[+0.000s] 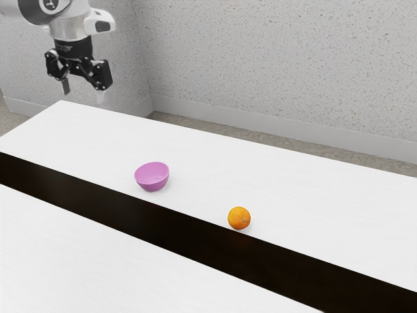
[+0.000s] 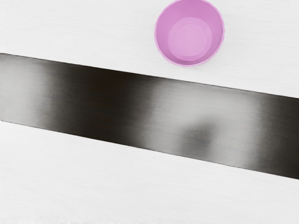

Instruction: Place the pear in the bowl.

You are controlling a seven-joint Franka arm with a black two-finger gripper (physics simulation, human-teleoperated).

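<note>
Awaiting the grasp: pick-up, transfer and release apparently all remain.
Gripper [image 1: 83,97], fingers spread around nothing, raised at the exterior view's far left; bowl [image 1: 152,177] on the table [image 1: 293,176]; an orange [image 1: 239,218] outside it, nearer, toward the exterior view's right.

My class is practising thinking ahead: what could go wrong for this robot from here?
The fruit on the table is an orange, not a pear, so the robot might put the wrong fruit in the bowl. Being round, it could roll if nudged. The bowl stands between the gripper and the orange, so a low approach might knock it.
</note>
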